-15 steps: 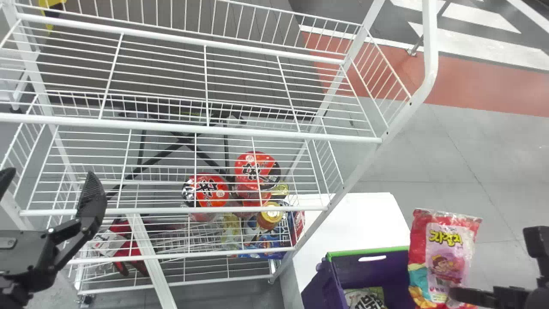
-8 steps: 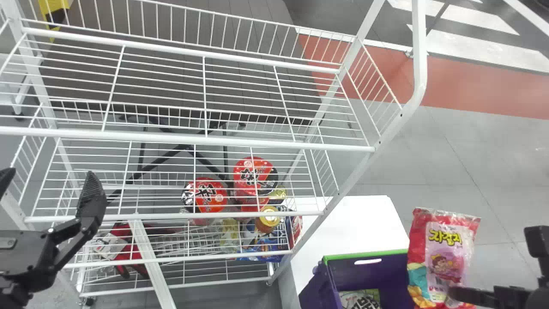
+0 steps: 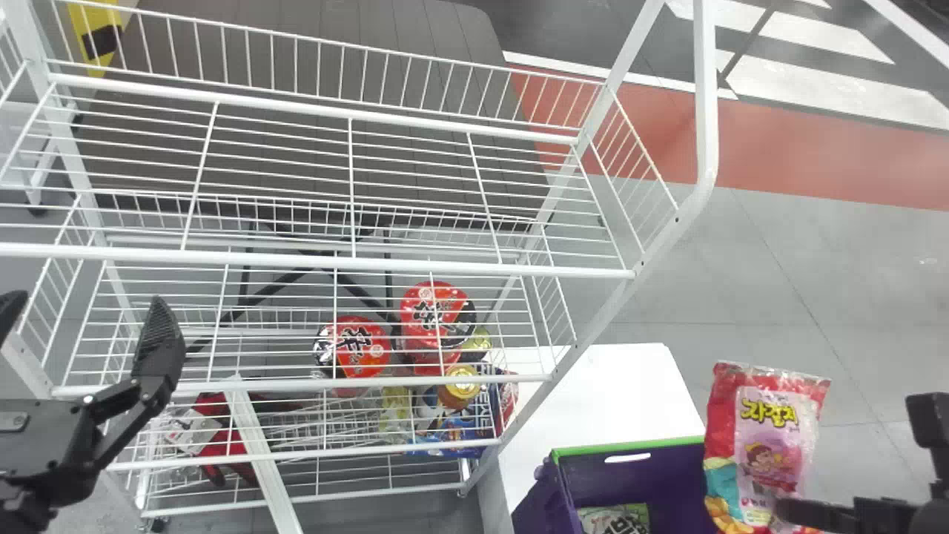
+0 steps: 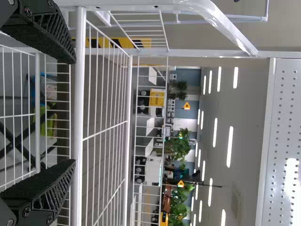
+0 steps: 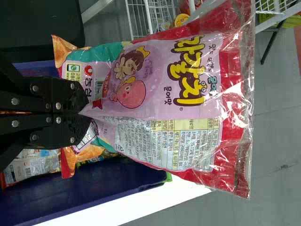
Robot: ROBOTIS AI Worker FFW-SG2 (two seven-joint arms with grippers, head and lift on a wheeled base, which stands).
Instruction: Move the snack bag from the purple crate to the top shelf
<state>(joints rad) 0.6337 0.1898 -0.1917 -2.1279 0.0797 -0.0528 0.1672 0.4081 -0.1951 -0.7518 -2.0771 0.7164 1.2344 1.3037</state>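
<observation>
Right wrist view: packets [image 5: 37, 169] lie in the purple crate [image 5: 103, 188] behind the snack bag [image 5: 164, 80].

1. The left arm [image 3: 18, 497] comes in at the head view's lower left, its left pincer [image 3: 85, 300] reaching forward, fingers spread wide.
2. In the left wrist view, the left pincer [image 4: 73, 112] has its two black fingers [image 4: 44, 188] well apart — a broad gap between them.
3. The right arm [image 3: 916, 515] is at the head view's lower right corner, its right pincer [image 3: 793, 510] pointing inward.
4. In the right wrist view, the right pincer [image 5: 85, 110] is clamped — fingers drawn together.
</observation>
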